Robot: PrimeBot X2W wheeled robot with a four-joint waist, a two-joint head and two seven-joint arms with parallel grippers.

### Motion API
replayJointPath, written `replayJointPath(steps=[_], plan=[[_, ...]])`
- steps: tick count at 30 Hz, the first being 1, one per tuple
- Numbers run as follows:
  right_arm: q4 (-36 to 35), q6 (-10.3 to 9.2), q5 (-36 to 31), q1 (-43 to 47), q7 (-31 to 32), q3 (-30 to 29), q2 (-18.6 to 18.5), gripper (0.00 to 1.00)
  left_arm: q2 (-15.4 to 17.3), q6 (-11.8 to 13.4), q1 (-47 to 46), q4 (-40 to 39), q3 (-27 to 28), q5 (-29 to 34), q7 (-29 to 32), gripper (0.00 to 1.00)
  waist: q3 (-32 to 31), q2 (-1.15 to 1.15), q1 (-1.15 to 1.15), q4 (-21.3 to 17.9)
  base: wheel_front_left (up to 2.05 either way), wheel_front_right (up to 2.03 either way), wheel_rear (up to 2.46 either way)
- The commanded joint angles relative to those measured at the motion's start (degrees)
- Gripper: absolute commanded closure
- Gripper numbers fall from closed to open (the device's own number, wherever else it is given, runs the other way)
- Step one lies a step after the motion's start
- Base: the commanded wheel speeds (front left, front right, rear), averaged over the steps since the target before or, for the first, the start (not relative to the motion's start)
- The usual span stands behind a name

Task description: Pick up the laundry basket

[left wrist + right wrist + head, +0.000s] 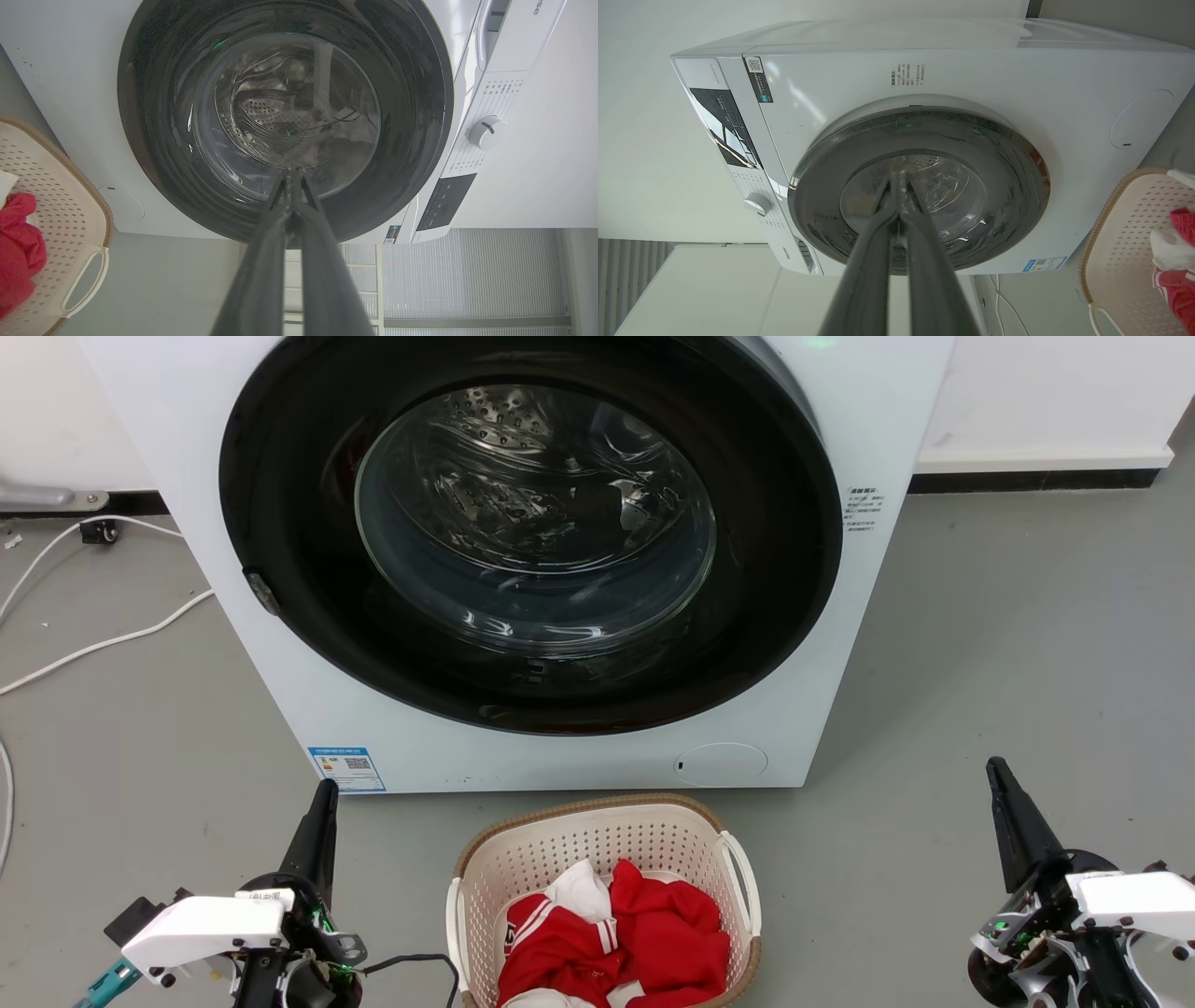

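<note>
The laundry basket (551, 854), cream perforated plastic with a brown woven-look rim and white loop handles, stands on the grey floor just in front of the washing machine (149, 476). Red and white clothes (621, 933) lie inside it. My left gripper (322, 798) is shut, left of the basket and apart from it, fingers pointing toward the machine. My right gripper (997, 775) is shut too, well to the basket's right. The left wrist view has the basket (65, 205) at its left edge and the shut gripper (290, 175). The right wrist view has the basket (1125, 228) at its right edge and the shut gripper (900, 179).
The white front-loading washing machine with its dark round door (532, 532) stands right behind the basket. White cables (103, 639) run over the floor at the left. Grey floor (1008, 644) lies to the right of the machine, with a white wall base (1046, 457) behind it.
</note>
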Motion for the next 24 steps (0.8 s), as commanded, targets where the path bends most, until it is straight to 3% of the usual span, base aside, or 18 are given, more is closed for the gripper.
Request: replayJointPath(steps=[1,16,17,24], plan=[[0.04,0.00,-0.13,-0.70,0.20,-0.08,0.23,1.00,-0.08,-0.17,-0.60,0.04,0.21,0.15,0.24,1.00,0.00,0.00,0.00,0.00,0.00,0.00,0.00],[0.06,0.00,-0.28,-0.71,0.26,-0.23,0.33,1.00,-0.10,-0.17,-0.61,0.04,0.28,0.23,0.21,1.00,0.00,0.00,0.00,0.00,0.00,0.00,0.00],[0.00,0.00,-0.08,-0.02,0.16,-0.14,0.11,0.00,-0.08,0.00,-0.01,0.00,0.07,0.02,0.16,0.00,0.00,0.00,0.00,0.00,0.00,0.00,0.00],[-0.36,0.00,-0.48,0.89,-0.96,0.67,0.19,0.00,-0.23,0.03,0.51,-0.04,-1.54,0.41,-1.25,0.00,0.01,0.00,0.00,-0.01,0.00,0.00,0.00]])
